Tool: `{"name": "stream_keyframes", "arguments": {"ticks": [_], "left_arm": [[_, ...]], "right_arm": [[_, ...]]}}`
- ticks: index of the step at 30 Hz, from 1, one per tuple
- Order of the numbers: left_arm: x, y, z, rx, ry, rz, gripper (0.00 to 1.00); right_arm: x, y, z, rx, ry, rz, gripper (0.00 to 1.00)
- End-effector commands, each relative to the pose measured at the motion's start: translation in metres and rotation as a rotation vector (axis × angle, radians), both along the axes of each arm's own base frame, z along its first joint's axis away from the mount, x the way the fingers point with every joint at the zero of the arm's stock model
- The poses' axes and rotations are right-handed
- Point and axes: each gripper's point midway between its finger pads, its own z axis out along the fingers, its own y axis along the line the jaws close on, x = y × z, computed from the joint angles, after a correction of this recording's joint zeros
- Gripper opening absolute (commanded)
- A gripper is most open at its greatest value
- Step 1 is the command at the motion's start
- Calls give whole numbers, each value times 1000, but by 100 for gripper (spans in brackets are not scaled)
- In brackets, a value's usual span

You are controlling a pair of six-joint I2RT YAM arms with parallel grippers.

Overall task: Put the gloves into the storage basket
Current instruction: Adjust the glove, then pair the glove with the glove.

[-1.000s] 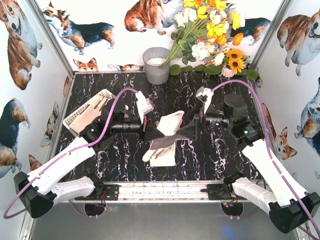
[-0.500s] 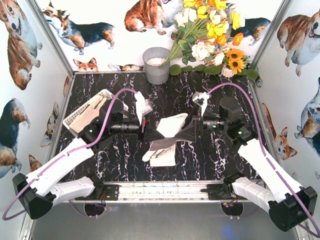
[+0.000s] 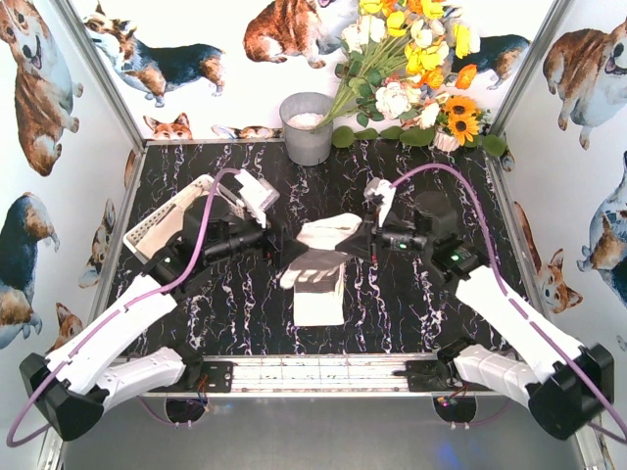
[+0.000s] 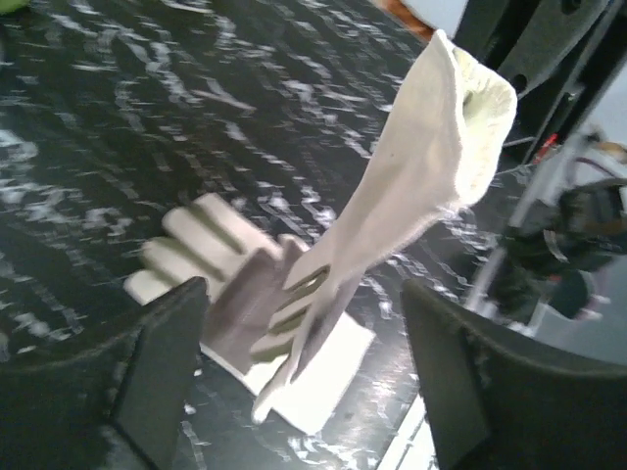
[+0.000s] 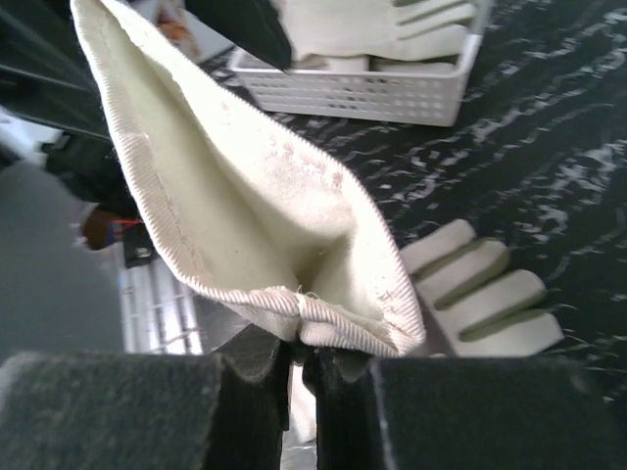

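right gripper (image 5: 299, 357): clamped on the cuff of one glove (image 5: 245, 215), which hangs over the desk (image 3: 392, 308) middle | left gripper (image 4: 304, 328): jaws wide, left of that glove, apart from it | other gloves (image 3: 315, 284): flat beneath it | storage basket (image 3: 162, 230): left desk edge, more gloves (image 5: 372, 24) inside

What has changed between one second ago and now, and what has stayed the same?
The left end effector let go of the lifted glove and drew back toward the storage basket. The right end effector closed on its cuff and holds it. The gloves on the table and the basket stayed put.
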Motion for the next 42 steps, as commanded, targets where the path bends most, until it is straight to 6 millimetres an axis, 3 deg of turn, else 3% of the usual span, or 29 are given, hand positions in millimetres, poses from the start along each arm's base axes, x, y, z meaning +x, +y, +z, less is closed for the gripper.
{"name": "stream_keyframes", "arguments": {"ticks": [1, 5, 10, 15, 16, 18, 25, 31, 42], "left_arm": [[30, 37, -1, 18, -37, 262, 80], [37, 65, 3, -20, -41, 420, 89], [33, 83, -3, -93, 18, 528, 90], [25, 95, -11, -141, 59, 587, 91], [23, 96, -11, -154, 65, 591, 91], [20, 96, -31, -146, 111, 600, 91], [14, 92, -51, -209, 198, 604, 91], [13, 85, -54, -293, 232, 595, 91], [7, 65, -98, -259, 394, 541, 88]], "right_arm": [[58, -3, 12, -63, -234, -177, 0], [90, 9, 14, -78, -319, -183, 0], [125, 23, 7, -98, -400, -186, 0], [131, 32, -18, -127, -508, -119, 0], [129, 32, -26, -137, -507, -108, 0], [120, 32, -43, -157, -500, -86, 0], [76, 33, -96, -207, -408, -13, 0], [51, 30, -118, -252, -363, 16, 0], [31, 22, -152, -457, -377, 41, 0]]}}
